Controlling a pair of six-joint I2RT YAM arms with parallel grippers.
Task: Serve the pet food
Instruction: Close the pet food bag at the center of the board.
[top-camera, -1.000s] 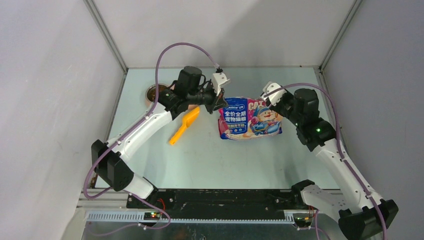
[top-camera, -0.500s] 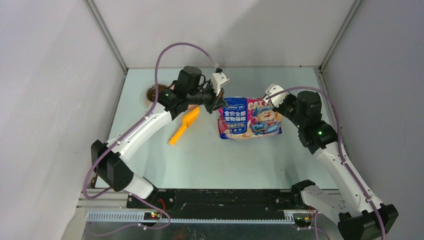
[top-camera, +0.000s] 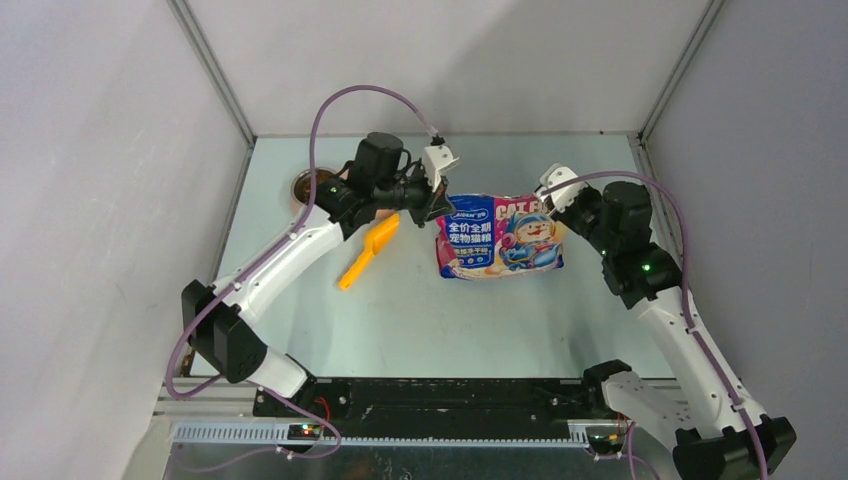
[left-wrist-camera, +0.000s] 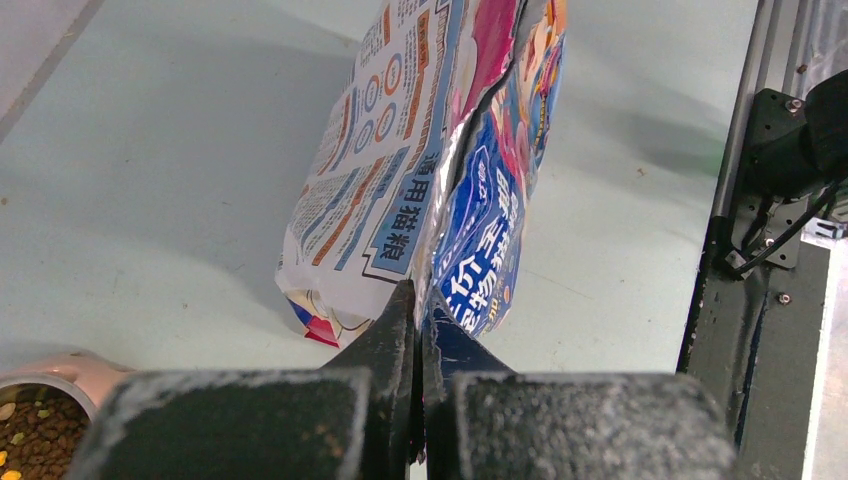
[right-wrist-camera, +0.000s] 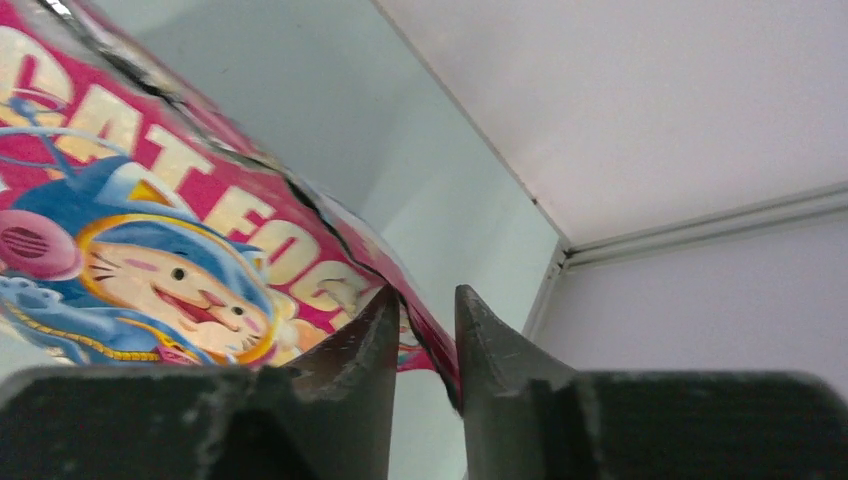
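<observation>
Near the far left corner of the pale green desk (top-camera: 420, 320): a pink feeder with a round steel bowl (top-camera: 303, 186), holding small brown kibble pieces (left-wrist-camera: 25, 425). Just right of it, toward the middle of the desk: an orange plastic scoop (top-camera: 368, 250) lying flat, handle aimed at the near left corner, wide end tucked beneath the left arm. Next along, black left fingers (left-wrist-camera: 395, 330) pinched together on the left end of a glossy blue, pink and red cat food bag (top-camera: 500, 235), with no gap between the tips in the left wrist view. Bag in the middle of the desk's far half, well apart from the feeder, stretched between the two arms with its cartoon cat side turned up to the overhead camera. Torn along its upper edge, a strip of silver lining showing in the slit. Not possible to tell how much kibble sits inside. At the bag's right end, toward the far right corner: black right fingers (right-wrist-camera: 370, 350) partly open around the pink printed edge, the film between the tips with a clear gap left.
</observation>
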